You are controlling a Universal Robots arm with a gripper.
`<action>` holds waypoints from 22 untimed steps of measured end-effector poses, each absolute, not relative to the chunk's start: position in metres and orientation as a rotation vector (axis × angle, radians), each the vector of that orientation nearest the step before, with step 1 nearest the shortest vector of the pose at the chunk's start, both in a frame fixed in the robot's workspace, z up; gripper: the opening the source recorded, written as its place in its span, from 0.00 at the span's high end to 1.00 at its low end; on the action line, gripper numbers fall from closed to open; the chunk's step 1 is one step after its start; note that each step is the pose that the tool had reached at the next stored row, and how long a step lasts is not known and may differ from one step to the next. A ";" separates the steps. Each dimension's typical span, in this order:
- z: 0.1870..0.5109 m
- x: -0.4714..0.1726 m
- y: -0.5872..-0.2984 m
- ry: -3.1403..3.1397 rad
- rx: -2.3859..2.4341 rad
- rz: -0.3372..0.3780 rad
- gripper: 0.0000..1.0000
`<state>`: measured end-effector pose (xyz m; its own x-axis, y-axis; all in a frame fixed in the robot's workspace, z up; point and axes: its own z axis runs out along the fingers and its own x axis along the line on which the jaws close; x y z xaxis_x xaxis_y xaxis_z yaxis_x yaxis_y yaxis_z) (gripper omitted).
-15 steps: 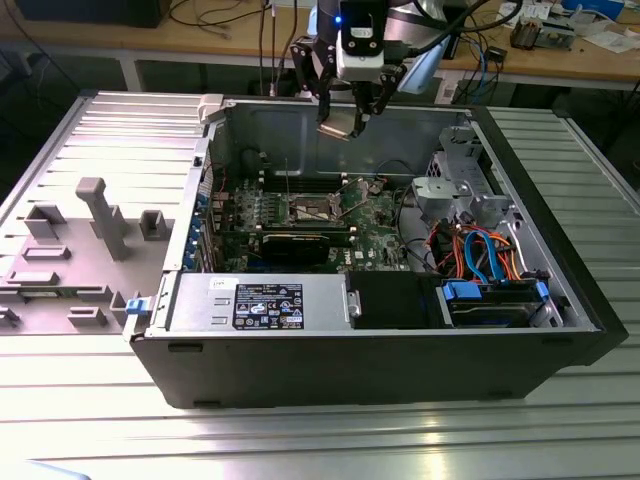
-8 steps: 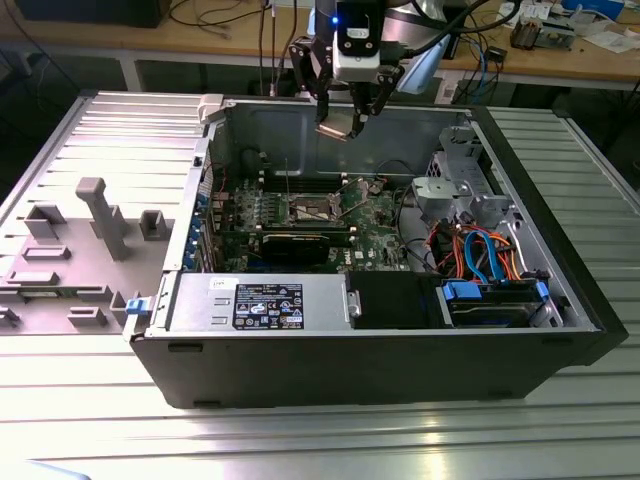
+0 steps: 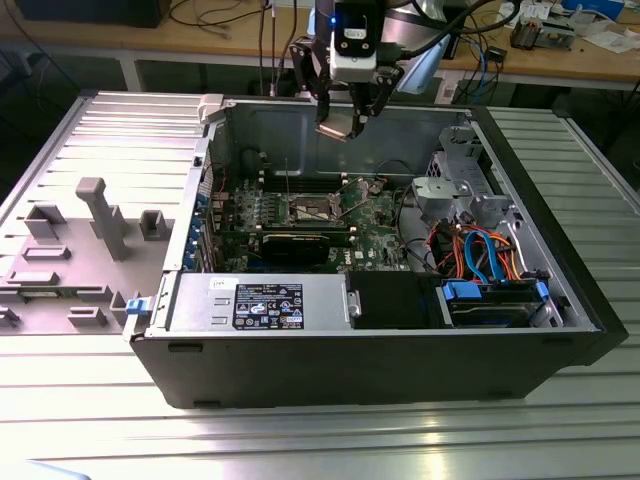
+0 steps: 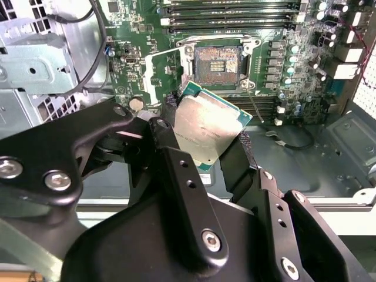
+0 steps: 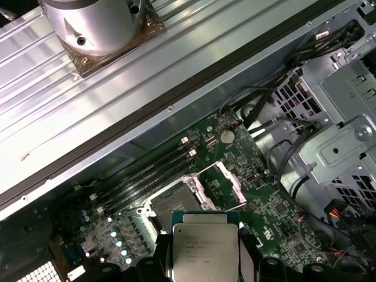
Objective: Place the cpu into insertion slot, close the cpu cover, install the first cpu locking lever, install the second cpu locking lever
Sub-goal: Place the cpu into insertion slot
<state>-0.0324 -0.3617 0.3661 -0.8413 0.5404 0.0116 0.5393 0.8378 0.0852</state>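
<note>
Cpu (image 4: 211, 126): small flat square chip, dull silver top on a green edge. We record it as held in the air, well clear of the insertion slot (image 4: 218, 63) and not seated in it. In the first wrist view the cpu (image 5: 204, 247) shows its printed top face. Hand (image 4: 207, 138): black, clamped on the cpu, with one finger (image 4: 166, 132) against each of two opposite edges. In the exterior view we find the hand (image 3: 338, 125) high over the slot, near the upper edge of the case. Insertion slot: small square socket with a dark metal rim, bare, its contact field exposed, set in the green motherboard (image 4: 138, 32). Cpu cover (image 4: 166, 76): thin silver-grey frame with a large square window, open, off the slot and just beside it. Memory slots (image 4: 229, 14): long, narrow and black, in a row just beside the slot. Computer case (image 3: 350, 370): black, its side open, with the slot inside it; we note it lying on the ribbed metal counter (image 3: 300, 440). Power supply box (image 3: 260, 303): grey, labelled, inside the case and well apart from the slot.
</note>
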 end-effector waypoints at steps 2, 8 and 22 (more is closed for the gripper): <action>0.366 -0.032 -0.362 2.984 0.927 0.133 0.45; 0.364 -0.032 -0.362 2.933 1.066 0.131 0.45; 0.362 -0.033 -0.362 2.850 1.257 0.129 0.45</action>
<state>-0.0326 -0.3617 0.3623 -0.6744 0.7382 0.0116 0.7363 0.6713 0.0851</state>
